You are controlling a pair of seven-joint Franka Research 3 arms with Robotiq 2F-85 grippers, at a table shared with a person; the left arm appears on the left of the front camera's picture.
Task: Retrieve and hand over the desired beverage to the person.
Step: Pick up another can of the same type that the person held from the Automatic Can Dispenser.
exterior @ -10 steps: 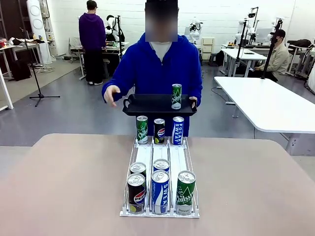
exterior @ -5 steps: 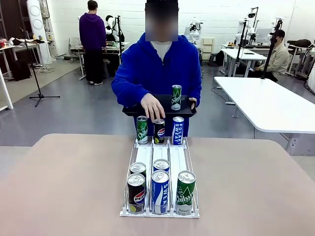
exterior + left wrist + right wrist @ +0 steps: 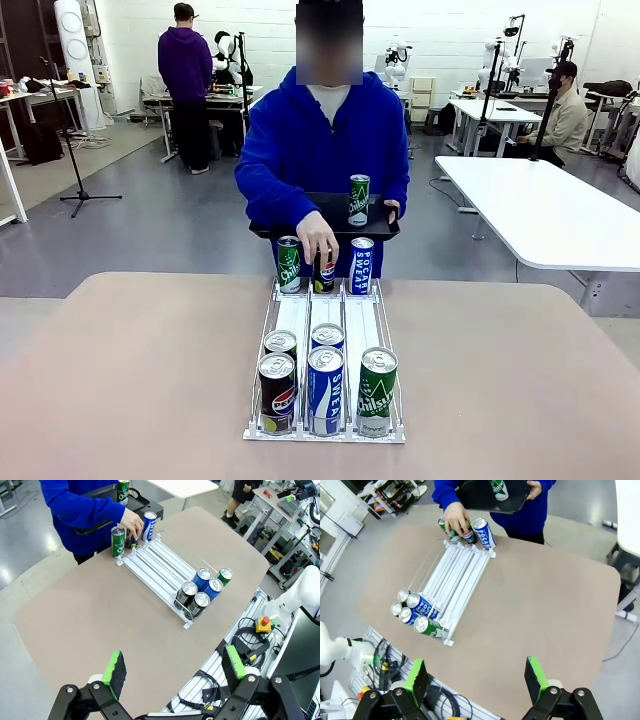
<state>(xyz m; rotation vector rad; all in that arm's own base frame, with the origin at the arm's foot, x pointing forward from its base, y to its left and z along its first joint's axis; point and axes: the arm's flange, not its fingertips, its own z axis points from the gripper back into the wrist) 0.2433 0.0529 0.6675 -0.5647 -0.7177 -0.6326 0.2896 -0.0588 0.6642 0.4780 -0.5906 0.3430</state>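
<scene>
The person (image 3: 320,140) in the blue hoodie stands at the far side, holding a black tray (image 3: 300,215) with one green can (image 3: 358,198) upright on it. The person's other hand (image 3: 316,240) grips the middle Pepsi can at the far end of the white rack (image 3: 300,318), between a green can (image 3: 289,264) and a blue Pocari Sweat can (image 3: 362,265). Several cans (image 3: 326,385) stand at the rack's near end. My left gripper (image 3: 174,665) hangs open high above the table, and so does my right gripper (image 3: 476,674); both hold nothing.
The tan table (image 3: 130,370) is bare on both sides of the rack. A white table (image 3: 540,210) stands at the back right. Cables and a red stop button (image 3: 264,622) lie past the table's near edge. Other people stand far behind.
The person's free hand came down from beside the tray onto the middle can at the rack's far end. Both grippers stayed open and still.
</scene>
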